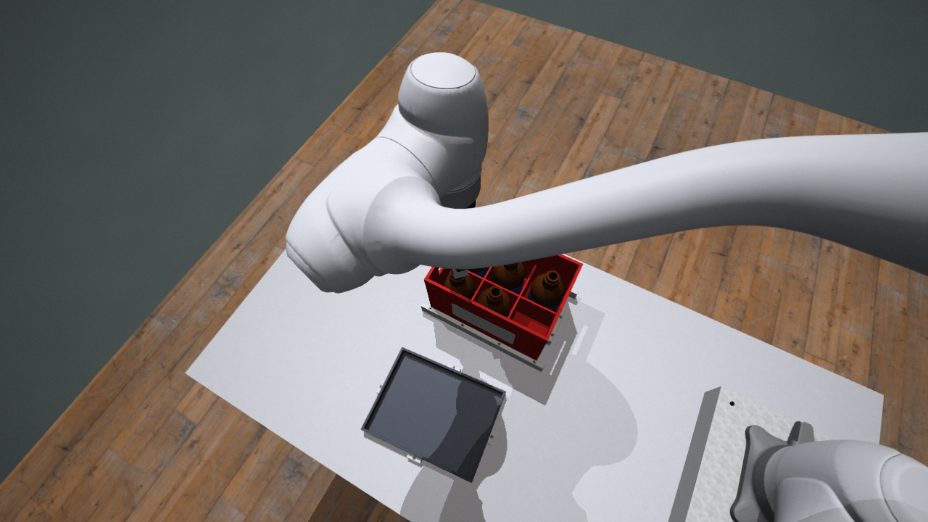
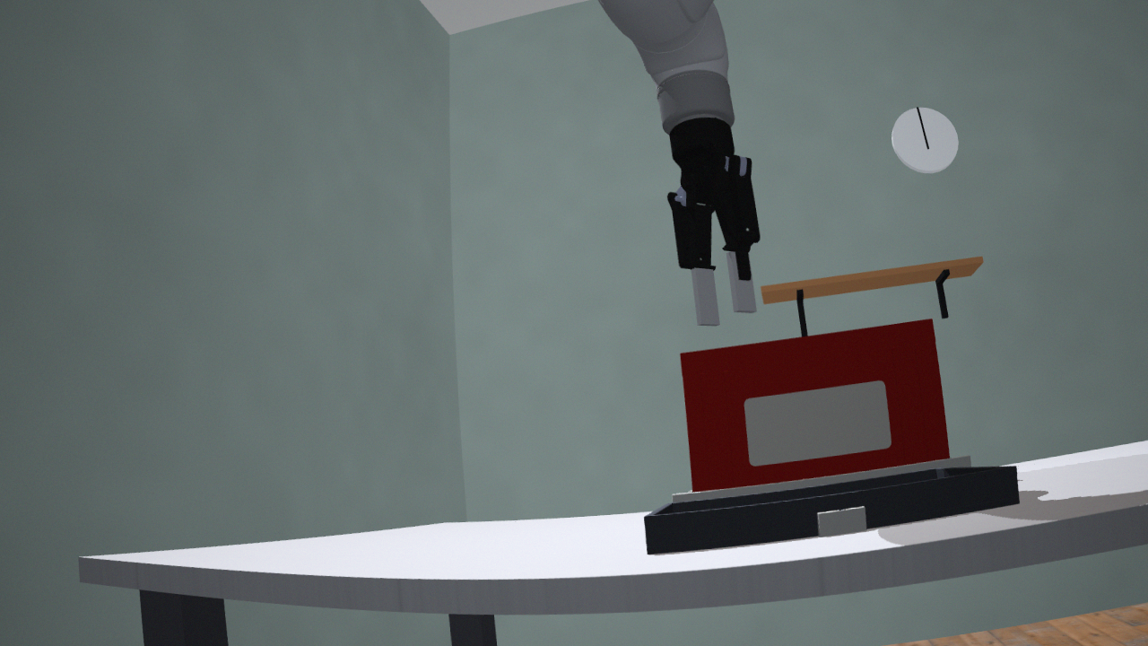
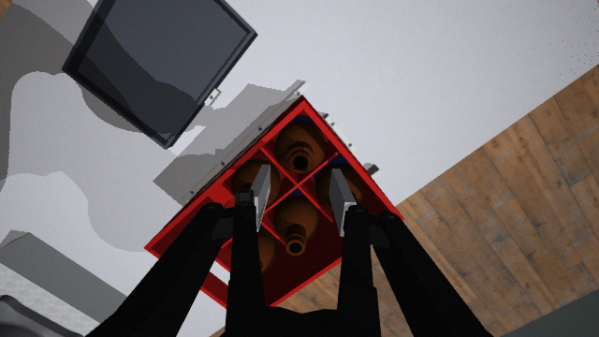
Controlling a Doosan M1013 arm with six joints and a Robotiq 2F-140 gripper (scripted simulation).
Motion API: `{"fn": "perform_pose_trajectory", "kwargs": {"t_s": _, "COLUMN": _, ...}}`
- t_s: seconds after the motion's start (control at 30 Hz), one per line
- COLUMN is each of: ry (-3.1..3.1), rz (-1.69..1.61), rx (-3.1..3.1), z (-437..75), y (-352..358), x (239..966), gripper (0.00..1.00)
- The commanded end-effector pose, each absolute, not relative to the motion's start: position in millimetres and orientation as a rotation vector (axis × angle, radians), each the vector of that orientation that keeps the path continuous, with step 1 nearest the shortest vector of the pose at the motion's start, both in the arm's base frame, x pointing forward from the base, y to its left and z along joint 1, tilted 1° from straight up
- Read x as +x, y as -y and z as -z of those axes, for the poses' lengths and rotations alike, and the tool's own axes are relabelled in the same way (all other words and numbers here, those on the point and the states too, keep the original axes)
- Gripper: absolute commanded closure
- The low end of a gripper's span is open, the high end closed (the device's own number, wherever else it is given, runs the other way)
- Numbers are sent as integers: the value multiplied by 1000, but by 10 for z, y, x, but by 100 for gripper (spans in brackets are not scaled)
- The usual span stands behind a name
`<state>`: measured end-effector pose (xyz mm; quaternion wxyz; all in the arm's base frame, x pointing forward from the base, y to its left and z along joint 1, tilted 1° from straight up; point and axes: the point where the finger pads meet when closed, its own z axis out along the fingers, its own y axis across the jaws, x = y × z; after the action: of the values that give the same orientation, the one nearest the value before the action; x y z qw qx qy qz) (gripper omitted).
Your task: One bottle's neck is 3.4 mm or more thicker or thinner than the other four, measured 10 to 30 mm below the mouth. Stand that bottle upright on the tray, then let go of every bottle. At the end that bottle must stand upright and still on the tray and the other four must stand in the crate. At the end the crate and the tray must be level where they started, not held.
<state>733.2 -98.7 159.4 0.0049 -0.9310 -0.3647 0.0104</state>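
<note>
From here the tool hangs over the crate, fingers partway apart, nothing between them. Bottles stand inside; I can't tell the odd one. The near tray holds none, so picking and placing remain.

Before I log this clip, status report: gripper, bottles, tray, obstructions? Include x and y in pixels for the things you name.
Gripper [image 2: 726,318] [image 3: 299,180] open above red crate [image 1: 441,298] [image 2: 714,425] [image 3: 346,147], nothing held. Brown bottles in crate, none on tray [image 1: 415,409] [image 2: 738,518] [image 3: 168,51]. Crate dividers beside the bottles; odd neck, cannot tell.
</note>
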Motion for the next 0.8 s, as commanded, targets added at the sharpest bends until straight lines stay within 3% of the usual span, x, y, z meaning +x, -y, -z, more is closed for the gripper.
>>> {"fn": "perform_pose_trajectory", "kwargs": {"t_s": 0.0, "ry": 1142, "rz": -32, "rx": -2916, "z": -1584, "y": 986, "x": 7331, "gripper": 62}}
{"fn": "perform_pose_trajectory", "kwargs": {"t_s": 0.77, "ry": 1142, "rz": -32, "rx": -2916, "z": -1329, "y": 986, "x": 7326, "gripper": 62}}
